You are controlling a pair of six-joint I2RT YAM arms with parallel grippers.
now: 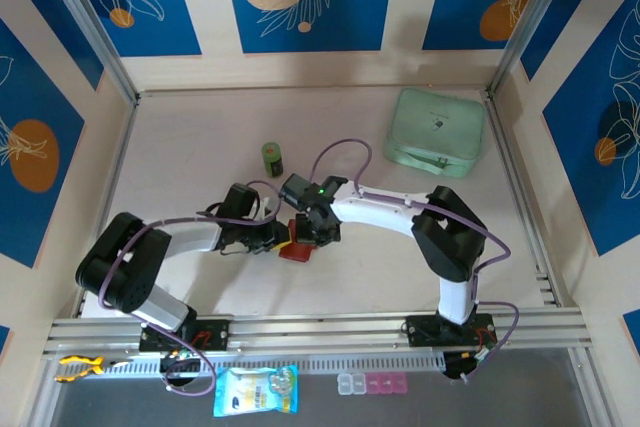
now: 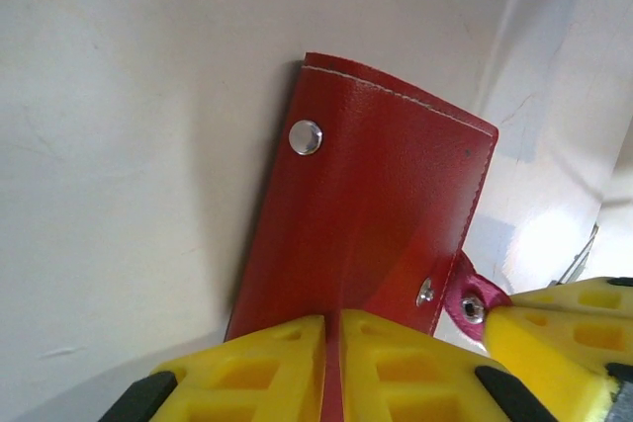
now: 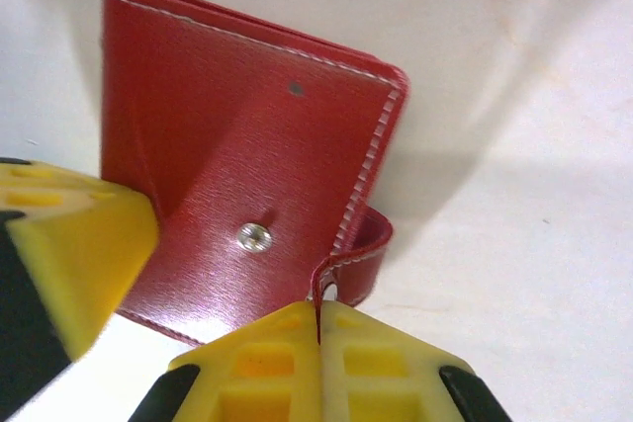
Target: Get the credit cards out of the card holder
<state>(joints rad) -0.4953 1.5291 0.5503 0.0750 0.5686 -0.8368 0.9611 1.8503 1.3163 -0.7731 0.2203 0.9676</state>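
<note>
Left hand (image 2: 331,335) nips an edge of the folded card holder (image 2: 376,205), right hand (image 3: 318,331) clamped on its tab (image 3: 368,236)

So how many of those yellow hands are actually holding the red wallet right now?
2. The left hand pinches one edge of the red wallet; the right hand pinches its closure tab at the other side.
</note>
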